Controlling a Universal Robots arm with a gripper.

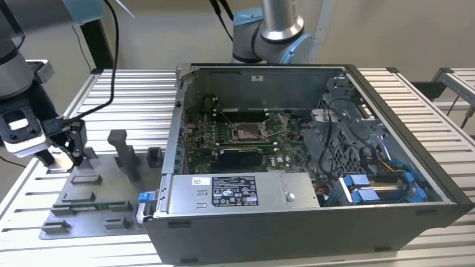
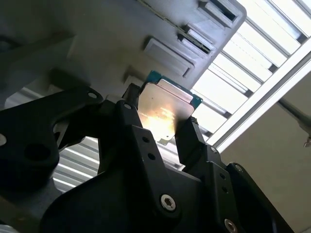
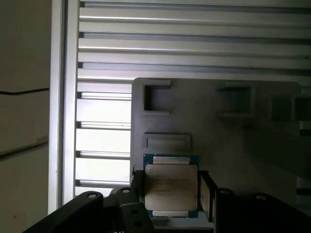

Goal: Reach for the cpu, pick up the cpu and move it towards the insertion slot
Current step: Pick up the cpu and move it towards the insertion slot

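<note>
The cpu (image 3: 171, 187) is a small square chip with a silvery face and a green edge. In both wrist views it sits between my two black fingers (image 3: 207, 191), which press on its opposite sides. My gripper (image 2: 163, 121) is shut on the cpu (image 2: 164, 108) just over the grey fixture plate (image 3: 194, 116). In the exterior view my gripper (image 1: 65, 160) hangs low over that plate (image 1: 89, 194) at the exterior view's left. The insertion slot (image 1: 248, 131), a shiny metal-framed square socket, lies on the green board inside the open computer case (image 1: 297, 222), well off toward the exterior view's right.
Grey upright fixture blocks (image 1: 122, 153) stand on the plate between my gripper and the case wall. The case holds a power supply (image 1: 230, 192), cables and blue drive bays (image 1: 379, 186). A slatted aluminium table (image 1: 133, 94) carries everything. Another arm's base (image 1: 271, 33) stands behind the case.
</note>
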